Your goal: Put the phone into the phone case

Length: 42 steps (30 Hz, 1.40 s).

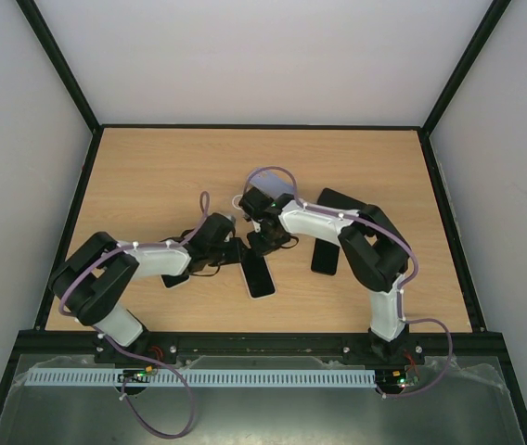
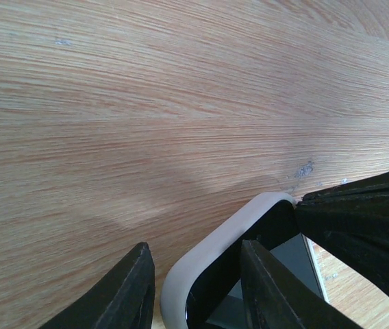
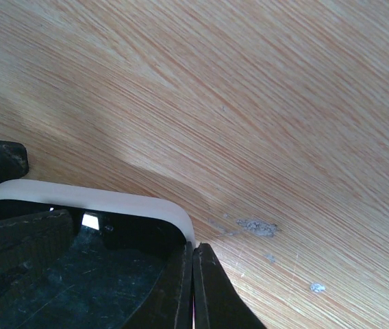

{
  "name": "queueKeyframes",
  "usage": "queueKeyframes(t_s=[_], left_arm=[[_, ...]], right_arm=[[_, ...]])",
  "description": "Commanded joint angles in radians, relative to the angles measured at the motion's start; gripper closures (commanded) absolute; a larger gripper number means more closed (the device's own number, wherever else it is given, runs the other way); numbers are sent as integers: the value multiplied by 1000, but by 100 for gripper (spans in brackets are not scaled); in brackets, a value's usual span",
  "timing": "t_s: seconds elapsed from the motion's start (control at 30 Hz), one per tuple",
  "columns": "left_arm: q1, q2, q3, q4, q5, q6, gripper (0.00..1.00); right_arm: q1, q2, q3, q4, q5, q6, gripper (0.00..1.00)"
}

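Looking down on a wooden worktop (image 1: 152, 167), two robot arms bend inward and meet over a phone case (image 1: 259, 280) that lies flat near the middle of the near edge. The case has a pale rim and a dark inside. The left gripper (image 1: 234, 250) sits at the case's far end. Its wrist camera shows the jaws parted astride the pale rim (image 2: 208, 250), one finger (image 2: 122, 295) outside it and the other over the dark inside; whether they pinch the rim cannot be told. The right gripper (image 1: 263, 241) comes in from the opposite side, clenched tight with nothing between its fingers, its tip (image 3: 193, 257) just beside a rounded corner of the case. A dark, scuffed face (image 3: 78, 281) fills the case within the rim; whether that is the phone cannot be told. A black flat slab (image 1: 325, 260) lies partly under the right arm, right of the middle.
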Motion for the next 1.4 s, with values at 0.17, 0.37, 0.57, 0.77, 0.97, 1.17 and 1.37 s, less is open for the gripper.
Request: queueKeyframes(t_s=[0.17,0.37,0.57,0.77,0.97,1.17,1.37], left_arm=[[-17,16,-31,-196,-128,9,59],[-49,-92,-17,-241,-181,-11,41],[-118,-183,-16,-277,-205,-52,29],[-194,-207,-32,-281,-217,-104,21],[-240,-203,-41,-286,-228,-151,16],[-270,-212,-23,-322,-253,-160,8],[-290,-200,21,-386,-296,-95,1]], right_arm=[[17,-16,-155,-28,13,63,88],[22,-198,-281,67,-22,144,84],[35,-372,-455,214,-110,222,77],[66,-449,-607,368,-165,290,76],[139,-464,-674,536,-210,371,76],[158,-503,-693,601,-119,399,76],[157,-608,-743,584,81,421,71]])
